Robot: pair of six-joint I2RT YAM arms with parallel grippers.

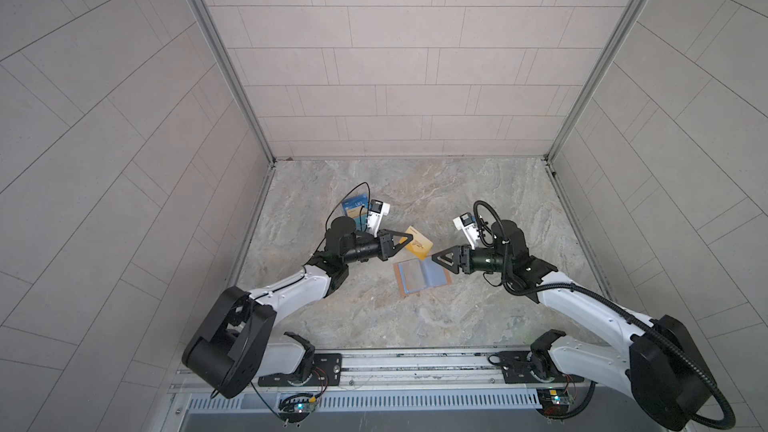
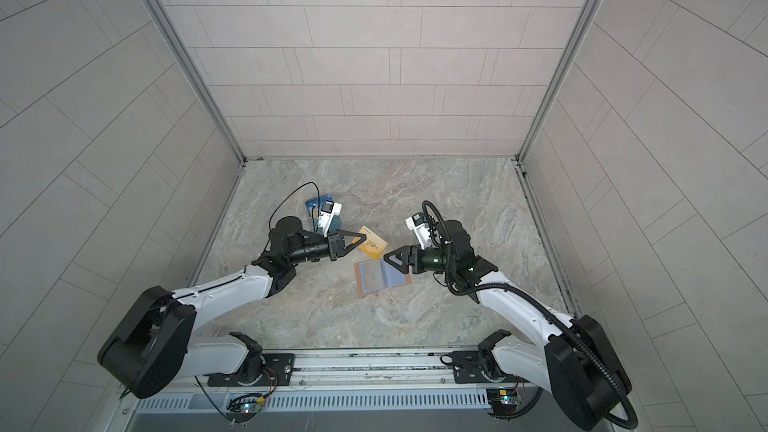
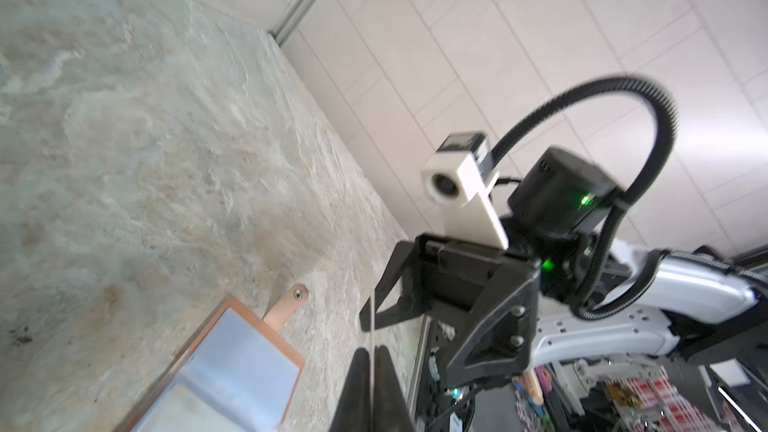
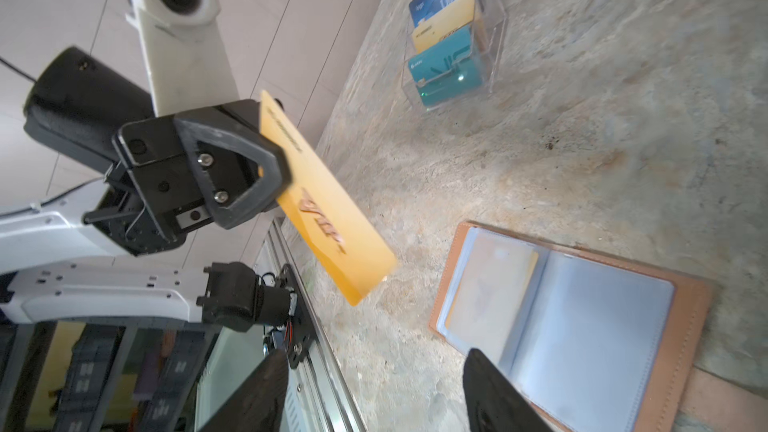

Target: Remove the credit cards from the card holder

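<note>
Left fingers [image 4: 237,139] pinch a gold credit card [image 4: 332,234] clear of the open card holder [image 4: 685,326]; right fingers [image 4: 494,392] gape empty beside it. A second card [image 4: 490,284] apparently sits inside.

The gold card [image 4: 328,218] bore slanted reddish "VIP" lettering. The teal card [image 4: 446,76] in the clear stand [image 4: 496,31] showed outlined "VIP". Smaller print was unreadable.
</note>
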